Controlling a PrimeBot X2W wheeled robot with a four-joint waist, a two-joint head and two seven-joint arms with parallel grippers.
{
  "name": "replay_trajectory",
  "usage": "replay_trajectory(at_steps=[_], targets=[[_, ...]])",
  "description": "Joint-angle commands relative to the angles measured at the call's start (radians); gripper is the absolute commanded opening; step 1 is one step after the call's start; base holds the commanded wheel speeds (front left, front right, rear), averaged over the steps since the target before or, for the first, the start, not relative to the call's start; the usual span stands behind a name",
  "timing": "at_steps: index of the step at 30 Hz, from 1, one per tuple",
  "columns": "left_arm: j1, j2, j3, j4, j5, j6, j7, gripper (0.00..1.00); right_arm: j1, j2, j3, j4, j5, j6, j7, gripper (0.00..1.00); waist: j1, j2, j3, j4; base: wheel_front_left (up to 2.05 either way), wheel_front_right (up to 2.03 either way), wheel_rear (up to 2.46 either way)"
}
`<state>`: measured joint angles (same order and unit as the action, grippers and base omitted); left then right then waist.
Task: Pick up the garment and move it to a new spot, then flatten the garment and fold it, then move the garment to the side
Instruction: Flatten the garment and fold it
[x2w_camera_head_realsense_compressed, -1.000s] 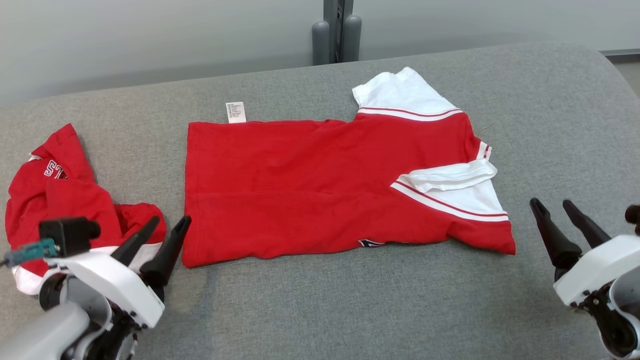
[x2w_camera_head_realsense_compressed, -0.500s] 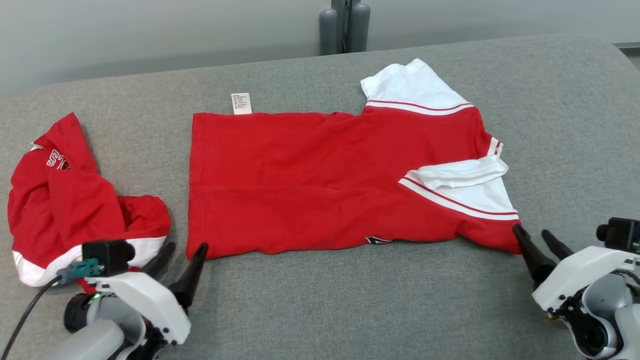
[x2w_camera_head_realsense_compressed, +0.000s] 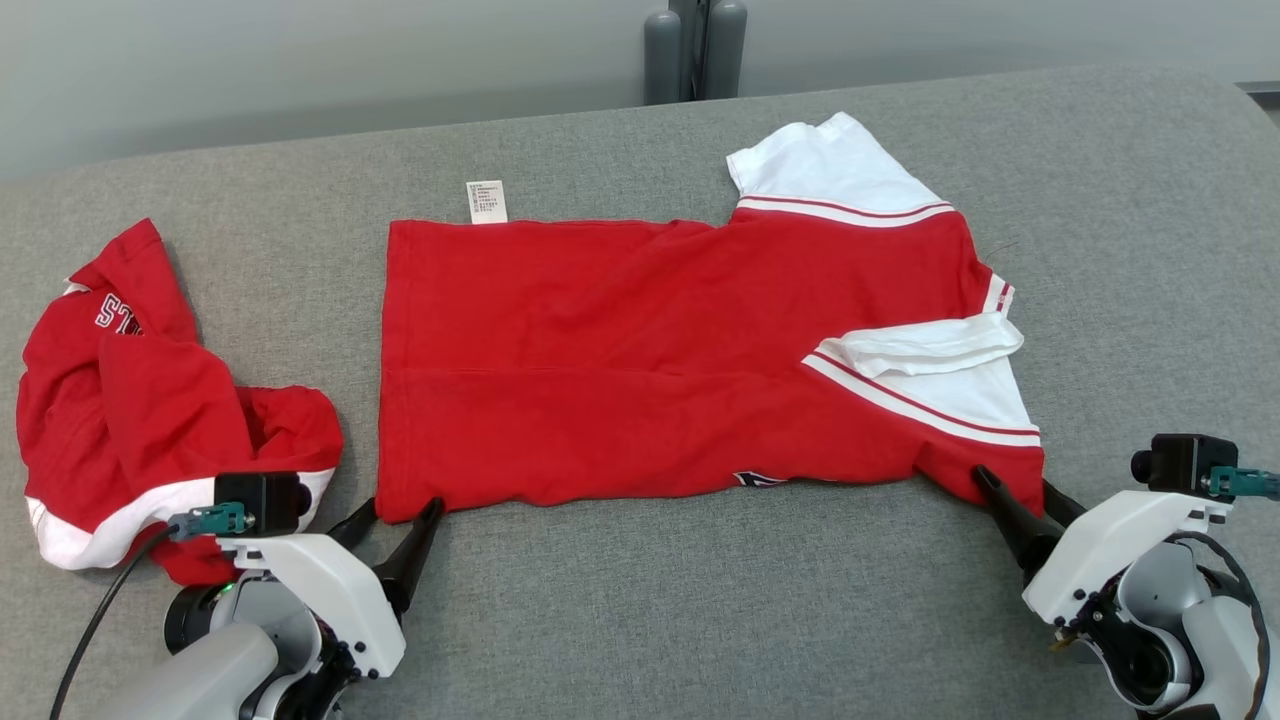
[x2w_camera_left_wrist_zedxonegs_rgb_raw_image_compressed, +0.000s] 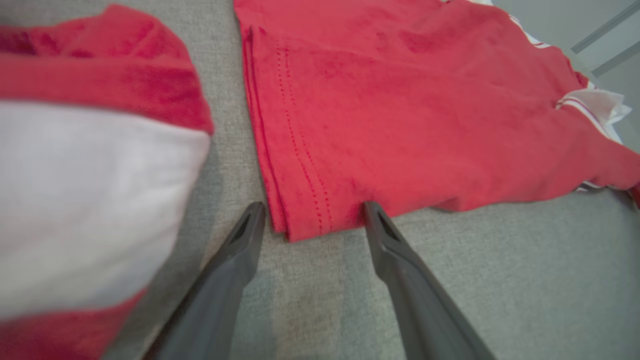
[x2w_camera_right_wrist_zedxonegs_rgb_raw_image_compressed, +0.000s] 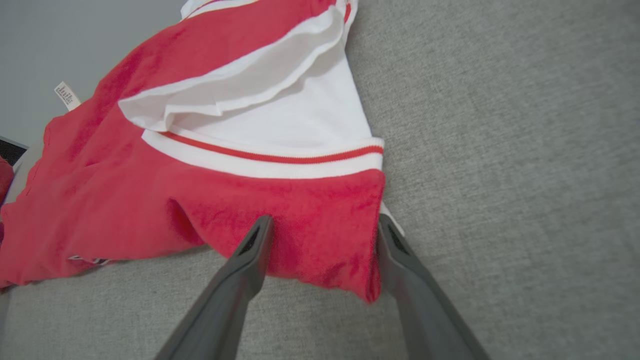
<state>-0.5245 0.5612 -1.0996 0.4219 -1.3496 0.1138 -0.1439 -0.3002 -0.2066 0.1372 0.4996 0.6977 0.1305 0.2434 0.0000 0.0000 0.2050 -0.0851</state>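
Grey cushion (x2w_camera_head_realsense_compressed: 640, 610); red garment (x2w_camera_head_realsense_compressed: 620, 360) lies flat. Left gripper (x2w_camera_head_realsense_compressed: 403, 506), right gripper (x2w_camera_head_realsense_compressed: 1012, 480): fingers spread, a garment corner between each pair.

Red T-shirt (x2w_camera_head_realsense_compressed: 640, 350) with white, red-striped sleeves, stretching from the left gripper (x2w_camera_head_realsense_compressed: 402, 505) to the right gripper (x2w_camera_head_realsense_compressed: 1012, 478), both white and dark-fingered. Beside the left gripper, a crumpled red jersey (x2w_camera_head_realsense_compressed: 150, 400) with white lettering. Grey woven upholstery (x2w_camera_head_realsense_compressed: 700, 610).

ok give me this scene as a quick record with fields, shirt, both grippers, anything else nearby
garment: red t-shirt with white sleeves, laid out on grey fabric surface
left gripper: open, fingers straddling shirt's near hem corner
right gripper: open, fingers straddling near sleeve-side corner
nearby: crumpled red and white garment, left of shirt, apart
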Motion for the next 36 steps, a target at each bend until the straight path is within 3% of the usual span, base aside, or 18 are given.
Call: replay_trajectory(at_steps=[1,3,4,6,12,17,28,32,36], targets=[[-0.022,-0.003,-0.004,0.019,0.0,-0.012,0.012,0.82,-0.01,-0.01,0.01,0.011,0.01,0.0,-0.007,0.66,0.0,0.0,-0.001,-0.001,0.0,0.0,0.0],[-0.024,-0.012,-0.008,0.034,-0.001,-0.024,0.017,0.0,-0.013,-0.013,0.024,0.02,0.016,0.001,-0.011,0.27,0.0,0.0,-0.002,-0.001,0.0,0.0,0.0],[-0.024,-0.012,-0.008,0.034,-0.001,-0.024,0.017,0.0,-0.013,-0.013,0.024,0.02,0.016,0.001,-0.011,0.27,0.0,0.0,-0.002,-0.001,0.0,0.0,0.0],[-0.031,-0.015,-0.01,0.045,0.006,-0.034,0.015,0.0,-0.017,-0.018,0.035,0.022,0.019,0.001,-0.023,0.0,0.0,0.0,-0.003,-0.001,0.0,0.0,0.0],[-0.001,0.011,-0.014,0.021,0.01,-0.052,0.005,0.0,-0.009,-0.057,0.064,0.015,0.062,0.001,-0.048,0.0,0.0,0.0,-0.032,0.002,0.0,0.0,0.0],[0.046,0.06,-0.028,-0.071,0.004,-0.04,0.019,0.0,0.029,-0.109,0.088,-0.015,0.127,0.001,-0.024,0.0,0.0,0.0,-0.074,0.013,0.0,0.0,0.0],[0.161,0.209,-0.067,-0.371,-0.02,0.051,0.079,0.0,0.18,-0.241,0.101,-0.163,0.235,0.0,0.071,0.0,0.0,0.0,-0.135,0.043,0.0,0.0,0.0],[0.211,0.26,-0.092,-0.456,-0.031,0.089,0.107,0.0,0.268,-0.268,0.059,-0.217,0.258,0.0,0.121,0.0,0.0,0.0,-0.144,0.054,0.0,0.0,0.0],[0.232,0.283,-0.113,-0.499,-0.041,0.097,0.144,0.0,0.336,-0.265,0.006,-0.252,0.265,0.0,0.168,0.0,0.0,0.0,-0.147,0.064,0.0,0.0,0.0]])
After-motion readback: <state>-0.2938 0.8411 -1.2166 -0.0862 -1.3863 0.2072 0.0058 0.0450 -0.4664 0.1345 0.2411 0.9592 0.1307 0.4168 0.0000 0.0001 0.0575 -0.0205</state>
